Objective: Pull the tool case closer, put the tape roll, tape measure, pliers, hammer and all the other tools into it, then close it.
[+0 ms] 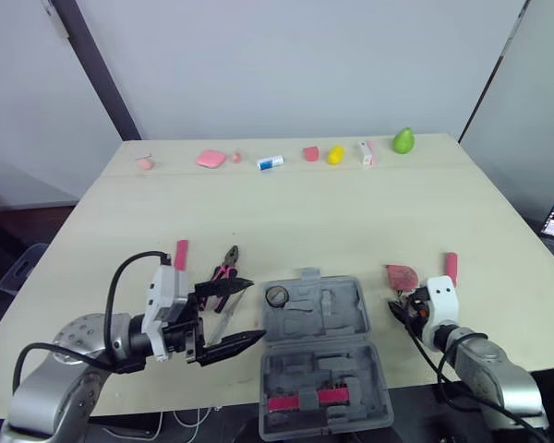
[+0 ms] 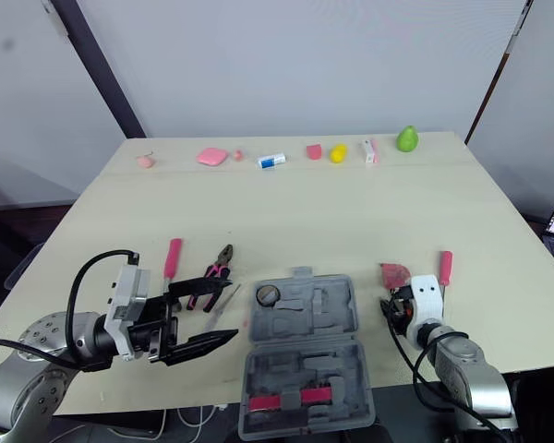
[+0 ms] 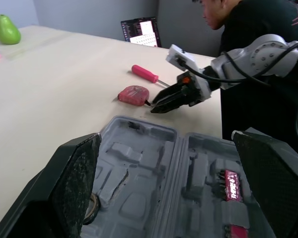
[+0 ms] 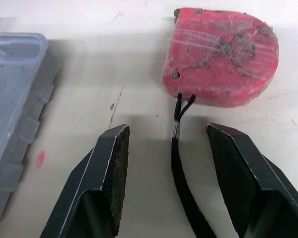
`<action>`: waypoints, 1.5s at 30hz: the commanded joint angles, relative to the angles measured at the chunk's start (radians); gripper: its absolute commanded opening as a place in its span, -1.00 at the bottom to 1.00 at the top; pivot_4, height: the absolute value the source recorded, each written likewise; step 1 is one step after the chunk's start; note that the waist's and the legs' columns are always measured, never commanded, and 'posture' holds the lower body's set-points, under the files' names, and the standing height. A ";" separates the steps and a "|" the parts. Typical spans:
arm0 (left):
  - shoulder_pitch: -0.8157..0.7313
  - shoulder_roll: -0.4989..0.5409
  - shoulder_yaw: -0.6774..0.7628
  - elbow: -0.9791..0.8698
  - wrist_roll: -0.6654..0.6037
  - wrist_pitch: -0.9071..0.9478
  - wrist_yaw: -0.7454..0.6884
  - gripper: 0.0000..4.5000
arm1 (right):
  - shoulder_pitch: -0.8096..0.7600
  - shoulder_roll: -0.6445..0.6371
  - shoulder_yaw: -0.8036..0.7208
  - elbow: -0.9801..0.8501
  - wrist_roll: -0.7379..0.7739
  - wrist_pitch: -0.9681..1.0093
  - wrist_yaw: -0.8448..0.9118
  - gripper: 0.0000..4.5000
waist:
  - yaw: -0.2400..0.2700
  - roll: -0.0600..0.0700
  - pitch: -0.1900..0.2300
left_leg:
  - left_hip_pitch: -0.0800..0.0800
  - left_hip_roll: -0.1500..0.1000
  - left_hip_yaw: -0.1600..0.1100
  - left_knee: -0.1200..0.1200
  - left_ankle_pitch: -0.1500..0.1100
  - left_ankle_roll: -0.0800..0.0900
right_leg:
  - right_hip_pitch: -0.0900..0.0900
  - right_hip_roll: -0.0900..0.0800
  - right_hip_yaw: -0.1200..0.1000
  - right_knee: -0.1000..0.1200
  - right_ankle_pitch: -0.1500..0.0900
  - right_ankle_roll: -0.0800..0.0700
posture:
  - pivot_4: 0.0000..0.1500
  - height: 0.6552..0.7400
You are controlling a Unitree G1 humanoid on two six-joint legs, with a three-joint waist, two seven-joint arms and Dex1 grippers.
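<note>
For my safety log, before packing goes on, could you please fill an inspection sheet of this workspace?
Surface: beige table, no spills seen.
Job's things: tool case open, tape roll inside; tape measure, pliers, red-handled screwdriver and hammer outside.
Clutter: green pear, small items along far edge.
End effectors: left end effector open beside case; right end effector open, tape measure's strap between fingers.
Cables: black cable loops on left arm.
Surroundings: person, laptop beside table.

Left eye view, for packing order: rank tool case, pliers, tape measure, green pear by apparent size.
1. tool case
2. pliers
3. tape measure and green pear look alike; the pear sits farther off, so unranked.
</note>
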 commanded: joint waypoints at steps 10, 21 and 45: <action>-0.050 0.008 -0.001 0.005 -0.040 0.000 -0.076 1.00 | -0.001 -0.001 -0.001 0.033 -0.022 -0.044 0.001 -0.99 | -0.001 0.000 0.000 | 0.000 0.000 0.000 0.000 0.000 0.000 | 0.000 0.001 0.000 0.000 0.000 0.000 | 1.00 1.00; -0.069 0.019 -0.002 0.019 -0.040 -0.009 -0.149 1.00 | 0.103 -0.121 0.088 -0.086 -0.041 -0.062 0.130 -0.99 | 0.001 0.000 0.000 | -0.001 0.000 -0.001 -0.001 0.000 0.000 | 0.000 0.001 -0.001 0.000 0.000 0.000 | 1.00 1.00; -0.079 0.051 0.019 0.056 -0.046 -0.025 -0.256 1.00 | 0.370 -0.313 0.111 -0.357 0.078 0.044 0.303 -0.99 | 0.004 -0.001 0.000 | 0.000 0.001 -0.001 0.000 0.000 0.000 | 0.000 0.000 -0.001 -0.001 -0.002 0.003 | 1.00 1.00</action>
